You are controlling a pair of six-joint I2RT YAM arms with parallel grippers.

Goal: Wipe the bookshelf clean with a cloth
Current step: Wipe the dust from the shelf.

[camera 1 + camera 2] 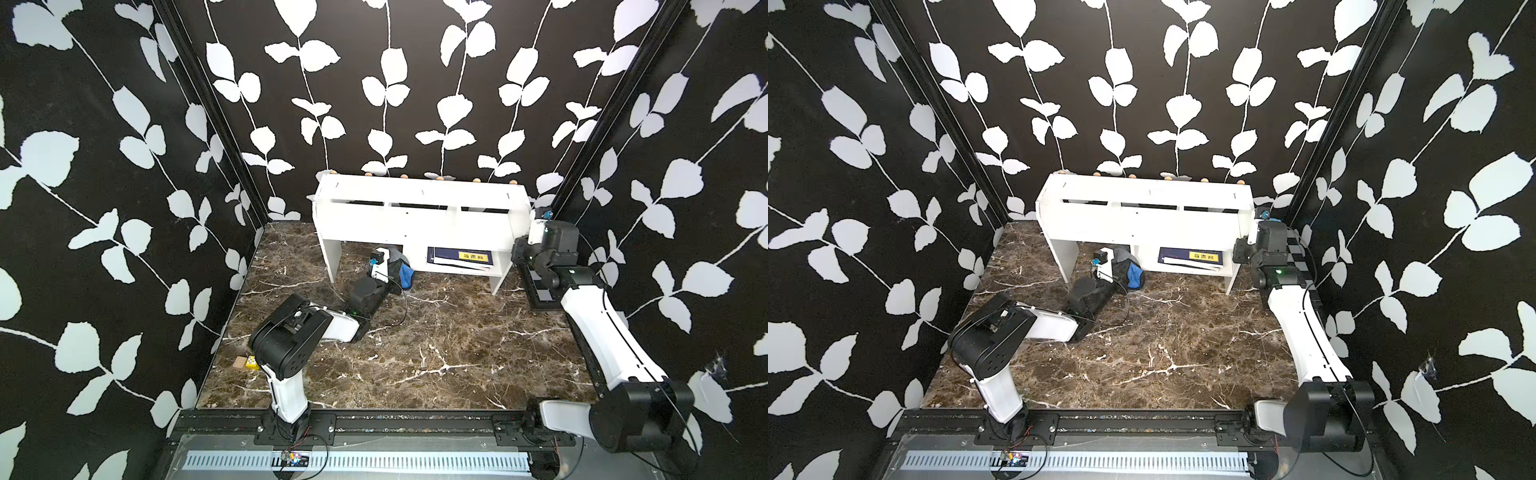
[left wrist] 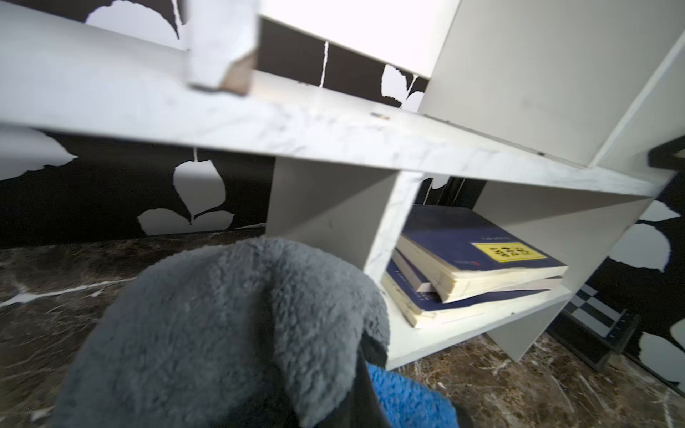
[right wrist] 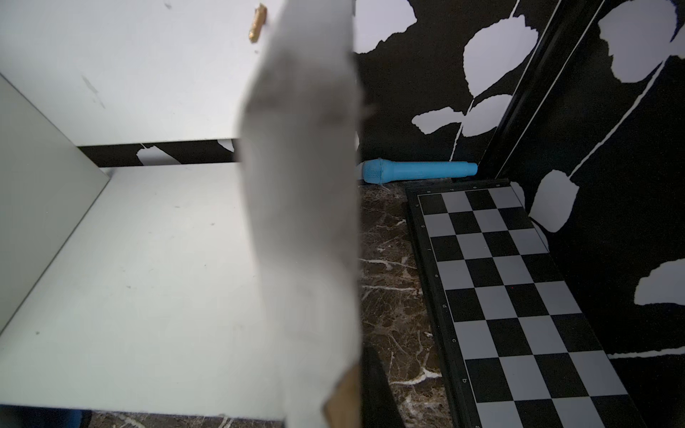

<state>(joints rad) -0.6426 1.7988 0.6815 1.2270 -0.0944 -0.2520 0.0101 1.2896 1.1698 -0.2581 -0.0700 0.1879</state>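
Note:
The white bookshelf stands against the back wall in both top views. The cloth, grey with a blue underside, is bunched in my left gripper, which is shut on it. The cloth is low, in front of the bookshelf's middle upright, and covers the jaws except one dark finger. My right gripper is shut on the front edge of the bookshelf's right end panel; a black finger shows beside the panel.
Stacked blue books lie in the lower right compartment. A black-and-grey checkered board lies on the marble floor right of the shelf, with a blue microphone-shaped object by the wall. Small blocks sit front left.

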